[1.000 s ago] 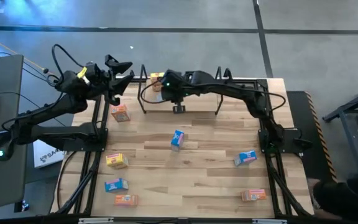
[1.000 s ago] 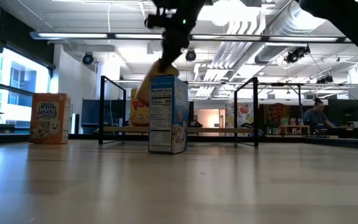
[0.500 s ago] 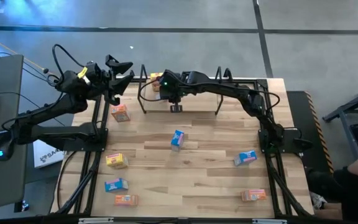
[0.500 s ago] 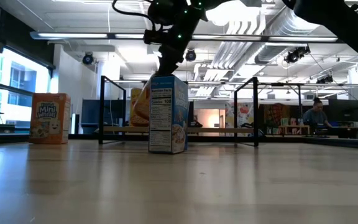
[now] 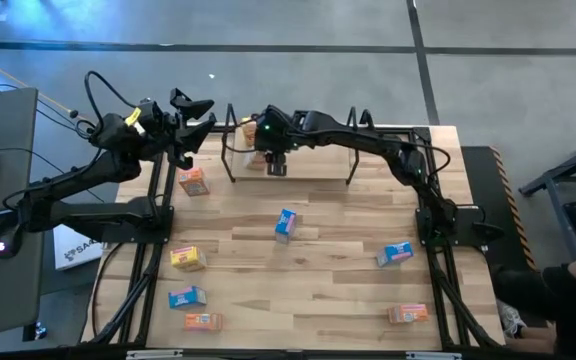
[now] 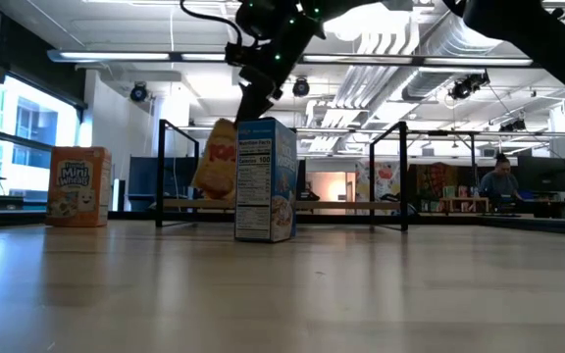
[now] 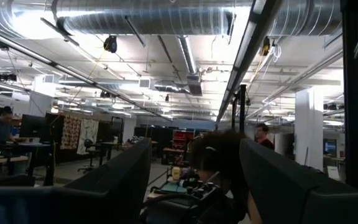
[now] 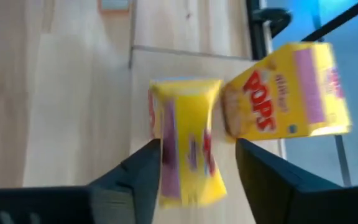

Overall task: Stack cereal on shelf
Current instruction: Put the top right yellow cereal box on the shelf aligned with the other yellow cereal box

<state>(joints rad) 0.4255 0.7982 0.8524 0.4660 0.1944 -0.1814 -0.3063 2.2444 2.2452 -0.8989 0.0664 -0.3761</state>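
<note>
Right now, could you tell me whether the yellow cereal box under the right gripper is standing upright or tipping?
Tipping. In the low view the yellow box leans sideways on the shelf, and the right gripper has open fingers.

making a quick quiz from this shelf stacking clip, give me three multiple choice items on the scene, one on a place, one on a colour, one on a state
1. Where is the right gripper?
A. over the left end of the shelf
B. at the table's near edge
C. off the table

2. What colour is the box between the right gripper's fingers?
A. blue
B. yellow
C. orange

3. How does the blue box in the middle of the table stand?
A. flat on its face
B. leaning on the shelf
C. upright on its own

Answers:
1 A, the high view shows it above the shelf's left end.
2 B, the right wrist view shows a yellow box between the fingers, beside another yellow box.
3 C, the low view shows it standing clear of the shelf.
</note>
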